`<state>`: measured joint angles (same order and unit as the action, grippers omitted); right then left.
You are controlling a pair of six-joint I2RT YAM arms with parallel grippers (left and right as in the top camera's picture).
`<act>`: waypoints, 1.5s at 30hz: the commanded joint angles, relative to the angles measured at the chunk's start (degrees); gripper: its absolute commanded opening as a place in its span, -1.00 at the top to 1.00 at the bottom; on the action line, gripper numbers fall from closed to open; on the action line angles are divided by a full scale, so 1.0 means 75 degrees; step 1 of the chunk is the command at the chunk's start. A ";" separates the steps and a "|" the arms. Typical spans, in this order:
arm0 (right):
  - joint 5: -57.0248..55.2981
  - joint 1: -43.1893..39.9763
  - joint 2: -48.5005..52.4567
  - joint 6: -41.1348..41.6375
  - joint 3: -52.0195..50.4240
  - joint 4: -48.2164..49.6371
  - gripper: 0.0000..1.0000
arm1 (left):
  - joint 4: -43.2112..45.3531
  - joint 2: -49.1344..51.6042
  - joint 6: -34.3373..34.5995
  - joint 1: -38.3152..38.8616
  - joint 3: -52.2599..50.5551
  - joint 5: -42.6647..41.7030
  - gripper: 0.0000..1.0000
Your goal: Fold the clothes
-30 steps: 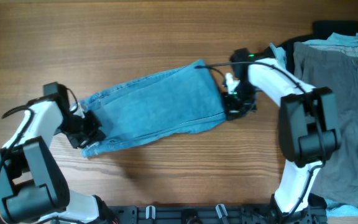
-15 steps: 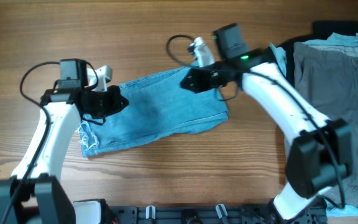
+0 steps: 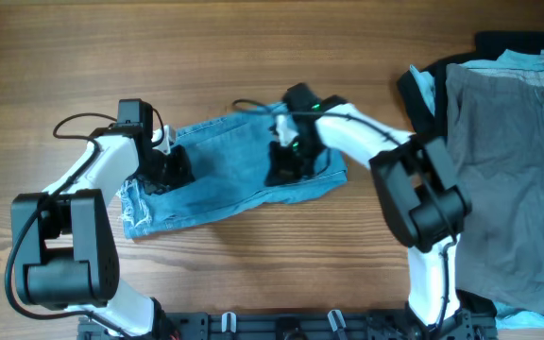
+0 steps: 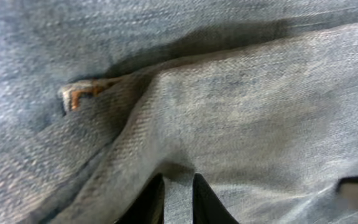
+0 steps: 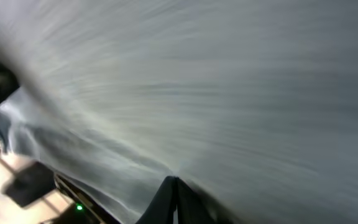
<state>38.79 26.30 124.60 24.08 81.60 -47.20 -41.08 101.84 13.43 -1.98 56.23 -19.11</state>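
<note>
The light-blue jeans [image 3: 225, 175] lie folded into a short slanted band at the table's middle left, frayed hem at the near left. My left gripper [image 3: 176, 170] rests on their left part. In the left wrist view its black fingers [image 4: 151, 205] stand a narrow gap apart, pressed onto denim [image 4: 241, 106] beside a seam with an orange stitch [image 4: 86, 94]. My right gripper [image 3: 280, 173] sits on the right part. Seen from the right wrist, that gripper [image 5: 174, 186] is shut, tips together against blurred denim [image 5: 229, 93].
A pile of other garments fills the right end: grey trousers [image 3: 518, 161] on top, a black garment [image 3: 508, 42] and pale blue cloth [image 3: 527, 59] under them. Bare wooden table [image 3: 253, 47] stretches behind the jeans. The arm bases' rail [image 3: 281, 326] runs along the near edge.
Both grippers have moved closer together over the jeans. The right one moved left. The left jaws have parted a little.
</note>
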 commanded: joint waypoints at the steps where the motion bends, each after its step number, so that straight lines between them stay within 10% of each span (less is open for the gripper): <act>1: -0.1609 -0.1230 -0.0044 -0.0318 -0.0082 -0.0245 0.87 | -0.0428 0.0079 0.0073 -0.0294 0.0035 0.0927 0.61; 12: -0.1416 -0.2454 -0.1492 -0.1804 0.0277 -0.0632 0.71 | -0.3599 -0.1510 -0.0216 -0.1265 0.2541 0.1498 0.24; 19: -0.1177 -0.0667 -0.2521 -0.1920 0.0271 -0.0466 0.54 | -0.3681 -0.1821 -0.0175 -0.2579 0.2276 0.1125 -0.61; 28: -0.2072 0.1110 -0.0924 0.0017 0.0172 0.0533 0.59 | -0.2162 -0.1813 -0.0565 -0.2602 -0.0306 0.0749 -0.74; 40: -0.1224 0.1163 0.0259 -0.0017 0.0172 0.0848 0.63 | -0.0064 -0.1807 -0.1542 -0.2602 -0.2110 0.0020 -0.29; 42: -0.1224 0.1163 0.0259 -0.0020 0.0172 0.0892 0.63 | 0.0460 -0.1807 -0.1545 -0.2602 -0.2465 -0.0152 -0.07; 45: -0.1221 0.1163 0.0259 -0.0026 0.0172 0.0935 0.64 | 0.0819 -0.1807 -0.1542 -0.2602 -0.2774 -0.0338 0.92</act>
<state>29.65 34.30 123.24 23.38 83.42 -40.97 -35.83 87.42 2.83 -21.50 38.52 -20.43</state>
